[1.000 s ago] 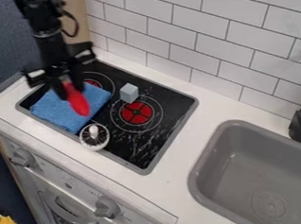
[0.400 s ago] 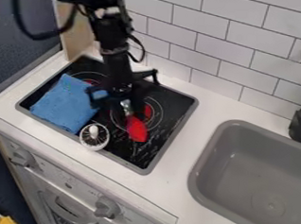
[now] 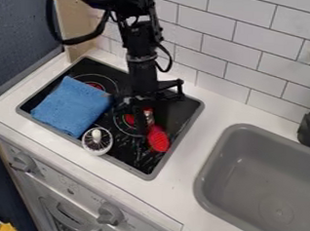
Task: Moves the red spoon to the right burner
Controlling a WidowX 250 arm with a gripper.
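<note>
While one gripper (image 3: 145, 121) holds one red spoon (image 3: 158, 139), two burners (image 3: 129, 119) show red

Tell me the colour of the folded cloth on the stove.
Blue, seen in the camera view: the cloth.

The black robot arm (image 3: 143, 70) comes in from the top edge, left of the middle. It is thick and bulky up high, then goes down long and thin, leaning just a little. A fat black cable (image 3: 74, 41) hangs in a big loop on the left, and a small, thin cable (image 3: 167, 59) bends out on the right. The black gripper (image 3: 145, 121) points down at the bottom, its fingers pinched around what they hold.
</note>
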